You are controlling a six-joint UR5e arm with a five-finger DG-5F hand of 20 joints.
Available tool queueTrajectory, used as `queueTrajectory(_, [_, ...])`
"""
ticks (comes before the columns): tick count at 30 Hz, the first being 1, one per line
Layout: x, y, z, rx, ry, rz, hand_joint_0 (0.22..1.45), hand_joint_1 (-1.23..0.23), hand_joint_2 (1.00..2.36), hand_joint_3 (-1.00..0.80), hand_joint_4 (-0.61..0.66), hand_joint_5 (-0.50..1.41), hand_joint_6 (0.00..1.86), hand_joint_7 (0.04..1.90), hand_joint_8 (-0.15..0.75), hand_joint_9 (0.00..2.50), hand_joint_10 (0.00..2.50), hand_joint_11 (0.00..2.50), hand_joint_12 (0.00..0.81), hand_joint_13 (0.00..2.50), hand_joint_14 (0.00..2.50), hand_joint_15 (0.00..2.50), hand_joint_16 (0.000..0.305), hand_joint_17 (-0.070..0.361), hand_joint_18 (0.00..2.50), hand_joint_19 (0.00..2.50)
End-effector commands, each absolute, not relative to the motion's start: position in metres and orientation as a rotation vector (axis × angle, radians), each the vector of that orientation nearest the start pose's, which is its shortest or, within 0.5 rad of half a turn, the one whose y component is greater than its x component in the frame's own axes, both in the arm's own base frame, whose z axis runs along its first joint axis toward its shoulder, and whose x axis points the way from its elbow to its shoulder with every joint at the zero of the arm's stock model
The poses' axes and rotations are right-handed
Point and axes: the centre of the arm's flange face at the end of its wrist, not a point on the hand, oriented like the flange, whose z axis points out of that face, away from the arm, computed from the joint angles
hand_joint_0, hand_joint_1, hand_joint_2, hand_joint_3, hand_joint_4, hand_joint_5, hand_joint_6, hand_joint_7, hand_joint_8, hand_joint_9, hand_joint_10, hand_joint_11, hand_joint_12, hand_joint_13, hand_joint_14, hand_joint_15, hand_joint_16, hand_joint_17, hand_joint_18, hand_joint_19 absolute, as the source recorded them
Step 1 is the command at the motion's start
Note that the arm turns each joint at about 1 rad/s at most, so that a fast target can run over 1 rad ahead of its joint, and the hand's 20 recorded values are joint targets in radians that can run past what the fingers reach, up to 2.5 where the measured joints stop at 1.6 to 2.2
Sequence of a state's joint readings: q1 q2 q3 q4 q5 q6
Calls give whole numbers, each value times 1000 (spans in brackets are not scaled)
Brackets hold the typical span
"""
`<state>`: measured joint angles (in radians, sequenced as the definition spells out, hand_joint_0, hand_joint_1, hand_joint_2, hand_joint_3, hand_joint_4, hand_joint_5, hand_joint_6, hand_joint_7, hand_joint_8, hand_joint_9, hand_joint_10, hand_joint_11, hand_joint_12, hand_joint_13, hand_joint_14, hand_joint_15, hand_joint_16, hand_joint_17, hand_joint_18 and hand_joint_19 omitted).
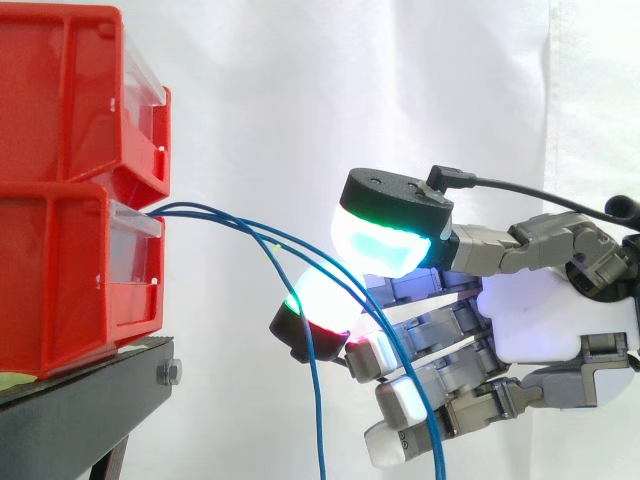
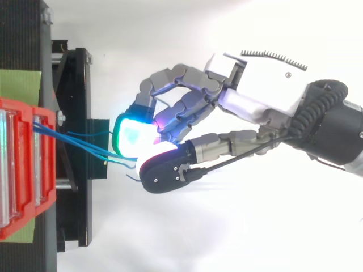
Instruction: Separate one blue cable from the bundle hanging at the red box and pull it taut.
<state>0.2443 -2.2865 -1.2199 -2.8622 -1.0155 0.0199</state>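
Note:
Thin blue cables [image 1: 230, 222] leave the front of the lower red bin [image 1: 60, 270] and arc right toward my hand [image 1: 545, 320]. The thumb pad [image 1: 385, 245], glowing cyan and green, closes down against a fingertip [image 1: 318, 295] glowing green and white, and the cables run between them. Past the pinch, two blue strands [image 1: 318, 420] hang down in front of the curled fingers. From above, the cables [image 2: 85, 146] fan from the red bin [image 2: 22, 170] and meet between the pads of my hand [image 2: 255, 99]. I cannot tell how many strands are pinched.
A second red bin [image 1: 60, 90] is stacked on the lower one. Both stand on a black stand [image 1: 80, 400], with a green mat [image 2: 20, 82] under them. A white curtain hangs behind.

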Motion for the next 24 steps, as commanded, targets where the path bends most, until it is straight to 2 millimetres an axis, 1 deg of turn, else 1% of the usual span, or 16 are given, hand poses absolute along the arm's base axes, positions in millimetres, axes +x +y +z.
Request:
queueTrajectory(1, [744, -6, 236, 1386, 1038, 931, 534, -732, 1000, -500, 63, -261, 878, 887, 262, 927, 16, 1176, 357, 1189, 25, 895, 54, 121, 660, 568])
queueTrajectory(5, [745, -5, 237, 1382, 1032, 934, 524, -708, 1000, -500, 73, -262, 879, 876, 265, 921, 17, 1171, 364, 1249, 24, 936, 54, 122, 669, 568])
queueTrajectory(10, [746, -5, 236, 1382, 1032, 934, 485, -673, 1000, -500, 99, -265, 882, 849, 281, 918, 14, 1169, 369, 1368, 20, 1047, 58, 130, 706, 559])
queueTrajectory(14, [746, -5, 236, 1380, 1034, 931, 475, -681, 1000, -500, 110, -266, 883, 841, 285, 912, 14, 1162, 371, 1395, 19, 1087, 59, 133, 715, 553])
queueTrajectory(17, [745, -4, 236, 1378, 1035, 933, 472, -712, 1000, -500, 114, -266, 884, 832, 286, 909, 14, 1159, 375, 1416, 18, 1121, 59, 133, 717, 552])
queueTrajectory(18, [745, -4, 235, 1378, 1036, 931, 472, -726, 1000, -500, 114, -266, 884, 826, 288, 906, 14, 1167, 365, 1431, 17, 1126, 60, 134, 719, 551])
queueTrajectory(21, [746, -4, 235, 1378, 1035, 933, 487, -772, 1000, -500, 113, -267, 881, 840, 274, 893, 14, 1165, 355, 1425, 17, 1155, 58, 131, 710, 556])
queueTrajectory(22, [746, -3, 235, 1378, 1035, 932, 517, -780, 1000, -500, 100, -267, 877, 855, 267, 885, 16, 1179, 344, 1426, 17, 1182, 56, 126, 696, 564])
queueTrajectory(23, [746, -3, 236, 1377, 1034, 934, 521, -776, 1000, -500, 98, -267, 877, 852, 265, 884, 16, 1181, 337, 1425, 17, 1186, 56, 126, 695, 565])
queueTrajectory(24, [746, -3, 235, 1378, 1035, 932, 555, -750, 1000, -500, 86, -267, 873, 859, 258, 881, 16, 1166, 334, 1424, 17, 1197, 54, 122, 682, 570])
